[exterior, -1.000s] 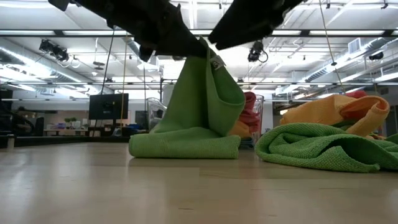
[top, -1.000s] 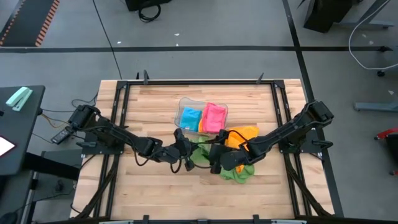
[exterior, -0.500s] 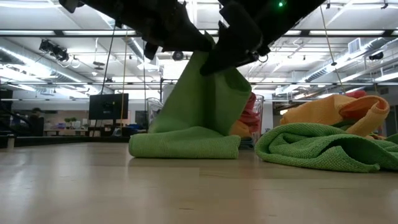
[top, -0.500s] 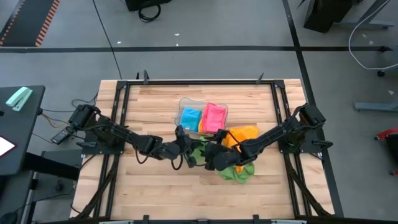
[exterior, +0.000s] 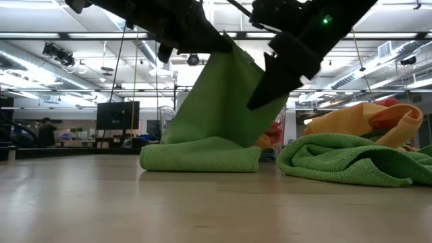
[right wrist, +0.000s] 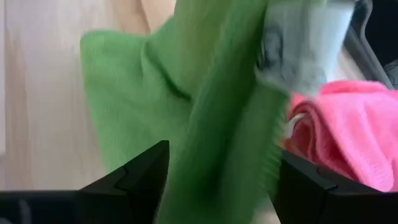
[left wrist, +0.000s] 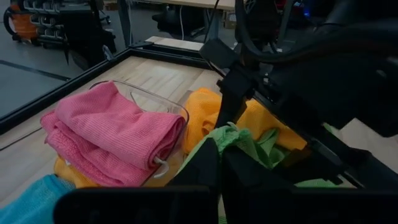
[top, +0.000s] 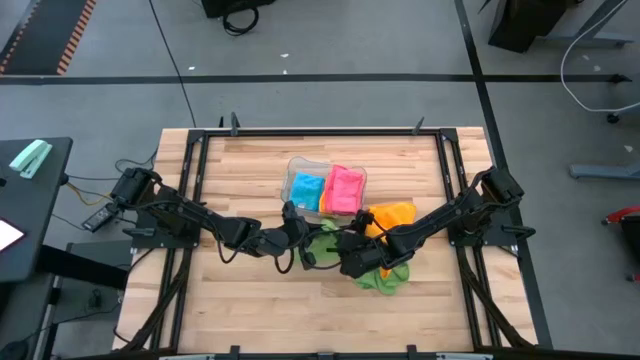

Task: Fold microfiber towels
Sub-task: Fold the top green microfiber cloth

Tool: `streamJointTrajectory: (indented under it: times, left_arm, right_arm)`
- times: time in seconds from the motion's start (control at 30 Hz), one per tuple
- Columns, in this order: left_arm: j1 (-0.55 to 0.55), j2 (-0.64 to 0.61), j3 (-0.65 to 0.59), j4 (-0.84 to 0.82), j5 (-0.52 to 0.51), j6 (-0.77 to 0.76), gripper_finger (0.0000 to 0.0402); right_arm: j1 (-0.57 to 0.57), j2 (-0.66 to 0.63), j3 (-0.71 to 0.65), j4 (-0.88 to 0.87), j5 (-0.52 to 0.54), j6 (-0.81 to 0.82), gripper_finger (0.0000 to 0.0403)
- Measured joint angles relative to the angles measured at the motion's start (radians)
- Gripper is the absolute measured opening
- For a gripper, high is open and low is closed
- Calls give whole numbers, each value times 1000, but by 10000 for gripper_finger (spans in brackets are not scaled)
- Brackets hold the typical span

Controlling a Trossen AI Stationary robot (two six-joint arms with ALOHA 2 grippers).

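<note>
Tray [top: 296, 165] holding pink towel [top: 344, 188] sits beside orange towel [top: 389, 216].

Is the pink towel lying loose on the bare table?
No: in the high view the pink towel sits folded inside the clear plastic tray, beside a blue towel.

two green towels [exterior: 202, 128], two orange [top: 392, 214], one pink [top: 343, 189], one blue [top: 306, 188] (both in one clear tray [top: 296, 165])

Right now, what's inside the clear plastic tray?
The clear plastic tray holds a folded blue microfiber towel and a folded pink microfiber towel. The left wrist view shows something orange under the pink one; the tray's bottom is covered.
</note>
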Motion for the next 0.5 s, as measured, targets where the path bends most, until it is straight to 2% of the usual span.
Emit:
streamJointTrajectory:
  times: [0.23, 0.37, 0.5]
  left_arm:
    - [0, 0, 0, -7, 0, -5, 29]
    - [0, 0, 0, -9, 1, -7, 11]
    - [-9, 0, 0, -13, 1, -8, 11]
  right_arm:
    - [-1, 0, 0, -27, -28, -16, 201]
    - [-1, 0, 0, -33, -46, -42, 154]
    - [-1, -26, 0, -52, -81, -63, 97]
